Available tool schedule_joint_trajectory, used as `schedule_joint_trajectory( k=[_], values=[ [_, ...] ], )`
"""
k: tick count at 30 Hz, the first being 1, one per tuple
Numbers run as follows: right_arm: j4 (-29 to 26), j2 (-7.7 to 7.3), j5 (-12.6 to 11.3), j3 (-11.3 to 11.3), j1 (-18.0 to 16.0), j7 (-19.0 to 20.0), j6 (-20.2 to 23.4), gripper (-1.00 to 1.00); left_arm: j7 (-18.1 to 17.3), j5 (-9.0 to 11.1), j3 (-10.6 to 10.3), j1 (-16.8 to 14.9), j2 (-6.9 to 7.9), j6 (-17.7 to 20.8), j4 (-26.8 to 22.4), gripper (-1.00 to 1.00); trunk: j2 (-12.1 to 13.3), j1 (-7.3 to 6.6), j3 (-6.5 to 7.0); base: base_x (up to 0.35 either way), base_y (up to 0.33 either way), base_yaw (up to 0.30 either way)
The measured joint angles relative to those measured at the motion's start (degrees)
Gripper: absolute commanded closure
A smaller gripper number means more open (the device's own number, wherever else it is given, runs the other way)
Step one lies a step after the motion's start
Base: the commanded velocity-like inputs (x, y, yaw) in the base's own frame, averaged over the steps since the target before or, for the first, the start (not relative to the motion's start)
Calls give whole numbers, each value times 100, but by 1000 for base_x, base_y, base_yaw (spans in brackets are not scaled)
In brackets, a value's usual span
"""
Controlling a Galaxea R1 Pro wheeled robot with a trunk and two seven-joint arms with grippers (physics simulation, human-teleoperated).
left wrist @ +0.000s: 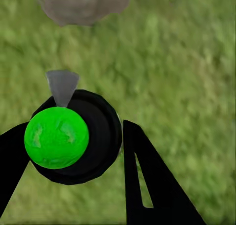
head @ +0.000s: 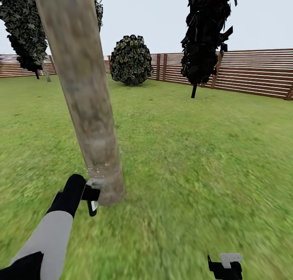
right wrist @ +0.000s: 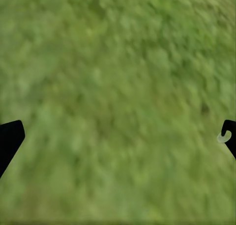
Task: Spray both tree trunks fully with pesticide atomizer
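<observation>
A thick mottled grey-beige tree trunk (head: pixel 87 96) rises from the lawn just ahead of me, leaning slightly. At its foot my left gripper (head: pixel 92 198) is shut on the pesticide atomizer (head: pixel 94 206). In the left wrist view the atomizer (left wrist: pixel 73 136) is a black round body with a bright green cap, held between the black fingers (left wrist: pixel 147 185). Its grey nozzle (left wrist: pixel 62 85) points toward the trunk base (left wrist: pixel 81 4). Pale specks hang at the trunk's lower part (head: pixel 98 164). A second tree with a thin pale trunk (head: pixel 47 73) stands far back left. My right gripper (head: pixel 225 265) is open above grass.
A round bush (head: pixel 131 60) and a dark narrow tree (head: pixel 207 35) stand before the reddish-brown slat fence (head: pixel 252 72) at the back. Green lawn (head: pixel 195 157) stretches wide to the right of the trunk.
</observation>
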Motion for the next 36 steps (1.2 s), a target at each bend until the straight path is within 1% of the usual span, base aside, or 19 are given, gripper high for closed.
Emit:
schedule_joint_trajectory(
  k=[1,2,4,5,6,9,11,12,14,16,17,18,20,22,24,26,30,36],
  values=[
    [-1,-1,0,0,0,0,0,-100,3,-27,43,98,143,-46,-35,100,0,0,0,0,0,0],
    [2,-2,0,-1,0,0,0,-100,5,-33,56,132,250,-117,-28,100,0,0,0,0,0,0],
    [1,-2,0,-1,0,0,0,-100,5,29,67,152,349,-221,3,100,0,0,0,0,0,0],
    [0,-2,0,-1,0,0,0,-100,7,55,71,166,359,-301,34,100,0,0,0,0,0,0],
    [-1,-2,0,-1,0,0,0,-100,21,107,74,185,314,-369,171,100,0,0,0,0,0,0],
    [2,-2,0,-2,0,0,0,-100,48,101,86,191,146,-421,299,100,0,0,0,0,0,0],
    [-1,-2,0,0,0,0,0,-100,56,89,89,198,72,-524,349,100,0,0,0,0,0,0],
    [-1,-2,0,0,0,0,0,-100,110,28,171,231,98,-727,500,100,0,0,0,0,0,0],
    [-2,-2,0,-1,0,0,0,-100,296,15,518,357,122,-994,594,100,0,0,0,0,0,0],
    [-2,1,0,6,0,0,0,-100,738,-29,1027,429,134,-1368,657,100,0,0,0,0,0,0],
    [-2,4,0,7,0,0,0,-100,991,7,1175,443,133,-1454,705,100,0,0,0,0,0,36],
    [-2,5,0,7,0,0,0,-100,1154,46,1250,450,124,-1495,766,100,0,0,0,0,0,97],
    [-2,6,-1,6,0,0,0,-100,1251,87,1286,454,75,-1532,864,100,0,0,0,0,0,194],
    [-2,7,-1,6,0,0,0,-100,1290,106,1293,457,-16,-1577,1145,100,0,0,0,0,0,257],
    [-2,7,-1,6,0,0,0,-100,1298,102,1293,457,-118,-1605,1206,100,0,0,0,23,-5,231],
    [-2,7,0,8,0,0,0,-100,1310,90,1290,454,-217,-1802,1223,100,0,0,0,172,-107,66],
    [-2,4,0,0,0,-6,0,-100,1307,80,1296,448,-251,-1925,1226,100,0,0,0,225,-163,14],
    [-2,-2,9,-1,0,-16,0,-100,1313,76,1351,447,-248,-1946,1214,100,0,0,0,166,-225,1]
  ],
)
